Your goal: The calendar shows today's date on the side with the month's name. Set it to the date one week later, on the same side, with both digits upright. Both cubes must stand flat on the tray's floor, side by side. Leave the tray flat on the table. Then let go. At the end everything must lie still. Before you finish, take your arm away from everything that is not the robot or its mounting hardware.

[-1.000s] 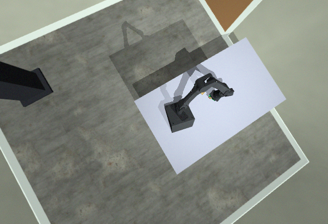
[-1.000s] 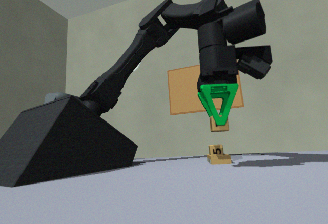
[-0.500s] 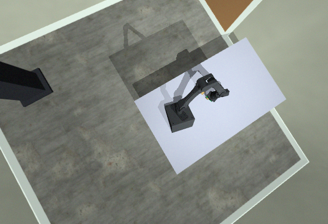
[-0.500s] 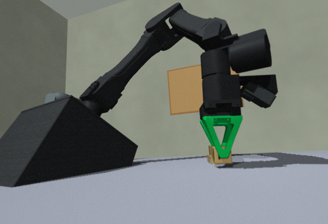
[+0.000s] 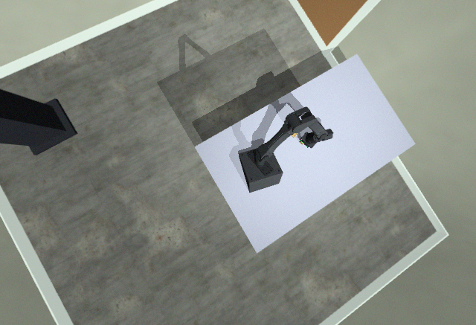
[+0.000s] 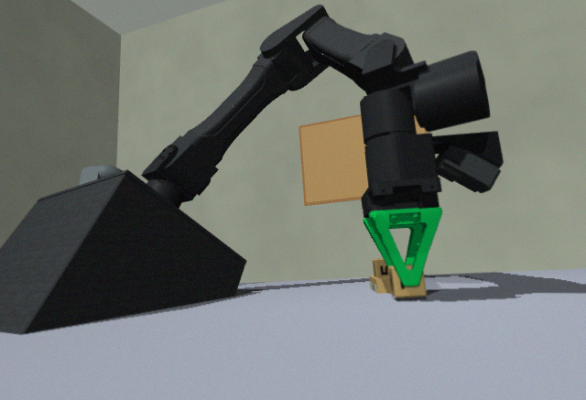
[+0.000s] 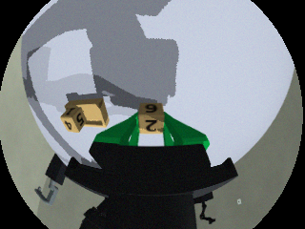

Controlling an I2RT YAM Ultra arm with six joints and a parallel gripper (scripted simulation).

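My gripper [image 6: 410,281] [image 7: 151,115] is shut on a wooden cube [image 6: 420,290] [image 7: 152,114]. The cube shows a 2 and a 6 or 9 in the wrist view, both upside down there. It is very low over the table, outside the tray; I cannot tell whether it touches the table. The wooden tray [image 6: 385,286] [image 7: 105,113] is to its left in the wrist view. The other cube [image 6: 377,265] [image 7: 73,120] is at the tray's left end there, with a 4 and a 5 on its sides; the 5 lies sideways in the exterior view. The tray's month side is not readable.
The pale table [image 5: 346,167] [image 6: 284,339] carries the arm's dark base [image 5: 261,171] [image 6: 142,258]. The arm's shadow falls across the table around the tray. A brown panel [image 6: 330,164] is on the wall behind.
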